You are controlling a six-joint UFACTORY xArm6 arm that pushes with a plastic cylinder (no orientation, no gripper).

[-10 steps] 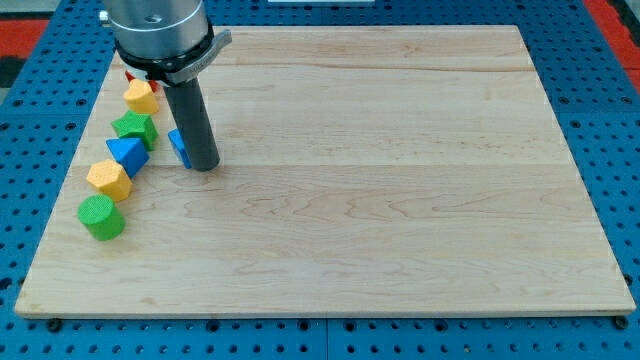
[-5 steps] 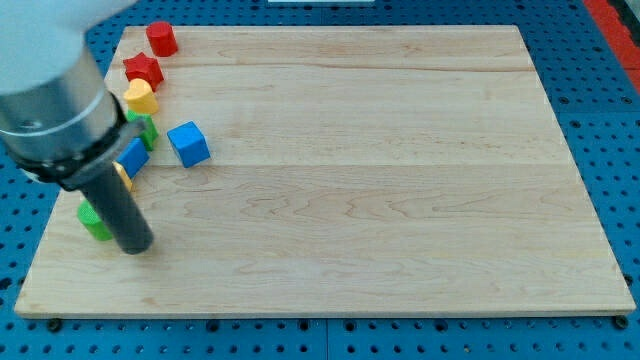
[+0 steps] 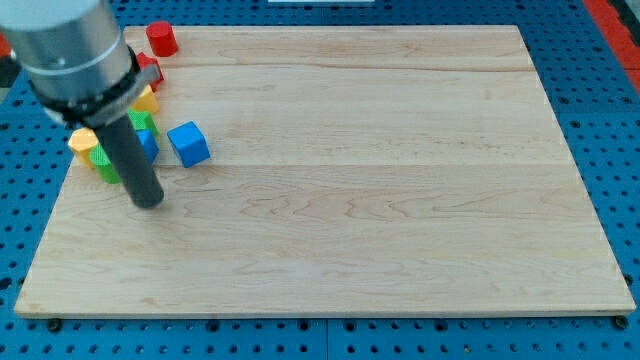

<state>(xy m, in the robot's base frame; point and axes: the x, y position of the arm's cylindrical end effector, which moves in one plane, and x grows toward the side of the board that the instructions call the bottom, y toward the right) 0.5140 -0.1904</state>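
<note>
Wooden board (image 3: 400, 180) on a blue pegboard, with all blocks gathered along its left edge toward the top-left corner. My tip (image 3: 148, 203) rests on the board's surface a little in from the left edge, at about mid-height; it is a plain rod with nothing to open or close, and it holds nothing. The green block (image 3: 106, 166), apparently a cylinder, lies just to the view's left of the rod, close to or touching it; contact cannot be confirmed because the rod hides that side. A yellow block (image 3: 82, 139) sits to the left of and slightly above the green one, its shape unclear. A blue block (image 3: 148, 143), largely hidden behind the rod, lies just beside it, and a second green block (image 3: 140, 121) and second yellow block (image 3: 146, 98) continue the row toward the corner, both partly covered by the arm. The blue cube (image 3: 188, 143) stands apart to the view's right of this row. A red star-shaped block (image 3: 150, 68) and a red cylinder (image 3: 161, 39) lie nearest the top-left corner. The remainder of the board carries no blocks.
</note>
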